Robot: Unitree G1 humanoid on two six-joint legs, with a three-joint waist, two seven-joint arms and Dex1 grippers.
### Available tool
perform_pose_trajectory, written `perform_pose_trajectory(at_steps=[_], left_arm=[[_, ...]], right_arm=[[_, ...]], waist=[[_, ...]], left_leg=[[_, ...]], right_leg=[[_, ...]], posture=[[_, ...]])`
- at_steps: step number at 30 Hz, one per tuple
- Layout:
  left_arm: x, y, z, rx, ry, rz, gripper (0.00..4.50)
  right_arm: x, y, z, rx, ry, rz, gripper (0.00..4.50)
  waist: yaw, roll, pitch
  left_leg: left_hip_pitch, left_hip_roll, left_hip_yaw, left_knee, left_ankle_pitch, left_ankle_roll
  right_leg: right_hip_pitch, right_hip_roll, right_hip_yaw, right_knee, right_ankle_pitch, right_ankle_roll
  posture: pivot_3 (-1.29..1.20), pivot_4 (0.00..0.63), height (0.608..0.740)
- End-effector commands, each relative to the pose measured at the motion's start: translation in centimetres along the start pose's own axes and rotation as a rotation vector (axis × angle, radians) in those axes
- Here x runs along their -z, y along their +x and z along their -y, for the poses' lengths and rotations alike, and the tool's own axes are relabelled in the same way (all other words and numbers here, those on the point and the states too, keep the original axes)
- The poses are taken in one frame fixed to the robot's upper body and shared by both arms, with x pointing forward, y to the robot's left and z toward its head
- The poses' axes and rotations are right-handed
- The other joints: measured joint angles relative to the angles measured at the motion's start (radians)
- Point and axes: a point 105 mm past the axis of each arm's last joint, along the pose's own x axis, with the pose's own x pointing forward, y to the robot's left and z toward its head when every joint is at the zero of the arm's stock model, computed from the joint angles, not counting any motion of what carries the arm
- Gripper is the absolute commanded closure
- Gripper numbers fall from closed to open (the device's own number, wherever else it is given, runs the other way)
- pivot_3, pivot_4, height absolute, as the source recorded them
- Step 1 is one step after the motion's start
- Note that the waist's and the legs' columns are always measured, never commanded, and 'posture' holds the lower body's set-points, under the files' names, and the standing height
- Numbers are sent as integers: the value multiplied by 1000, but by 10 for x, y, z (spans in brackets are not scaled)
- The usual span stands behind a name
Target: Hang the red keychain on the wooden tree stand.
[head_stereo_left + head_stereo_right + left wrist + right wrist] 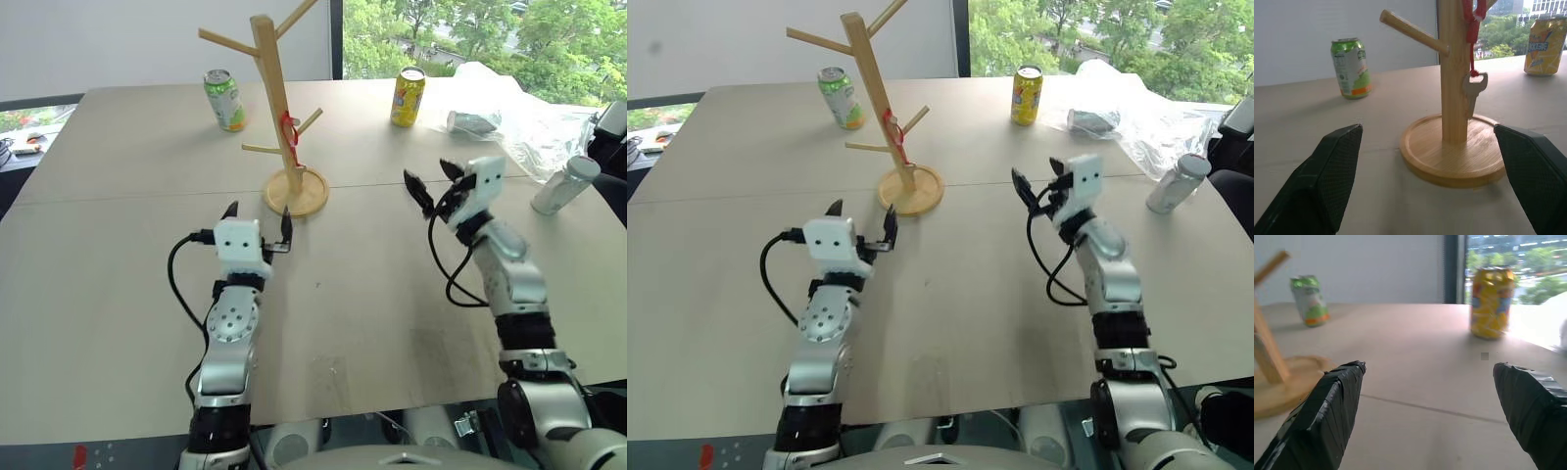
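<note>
Toward the far left corner of the table [98, 294] I see a green can [225, 100]. Nearer my side, my left gripper [259, 222] hovers over the table with its fingers spread wide and nothing between them, just short of the round base of the wooden tree stand [278, 108]. The stand rises left of the table's middle, and the red keychain [290, 137] hangs on it from a peg beside the pole, its silver key dangling just above the base. Along the far edge stands a yellow can [408, 96]. My right gripper [433, 180] floats over the table, released and empty. Toward the right edge lie crumpled clear plastic [509, 108] and a silver can [564, 184].
</note>
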Motion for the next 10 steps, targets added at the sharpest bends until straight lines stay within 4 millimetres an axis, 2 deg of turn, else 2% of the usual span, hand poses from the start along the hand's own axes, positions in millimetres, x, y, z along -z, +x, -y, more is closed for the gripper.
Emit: perform_pose_trajectory(at_steps=[1, 5, 10], left_arm=[[-15, -5, -12, -21, 8, 63, 32], [-7, -10, -22, -45, 20, 37, 32], [5, -15, -23, -39, 20, -1, 32]], right_arm=[[-5, -10, 11, 98, -76, 69, 0], [0, -18, 13, 130, -82, 78, 0], [-2, -22, 13, 131, -95, 86, 0]], waist=[[-2, 0, 0], [-6, 0, 0], [-6, 0, 0]], left_leg=[[1, 0, 0, 0, 0, 0], [1, 0, 0, 0, 0, 0], [1, 1, 0, 0, 0, 0]], right_leg=[[0, 0, 0, 0, 0, 0], [0, 1, 0, 0, 0, 0], [0, 1, 0, 0, 0, 0]], posture=[[0, 150, 740], [0, 150, 740], [0, 150, 740]])
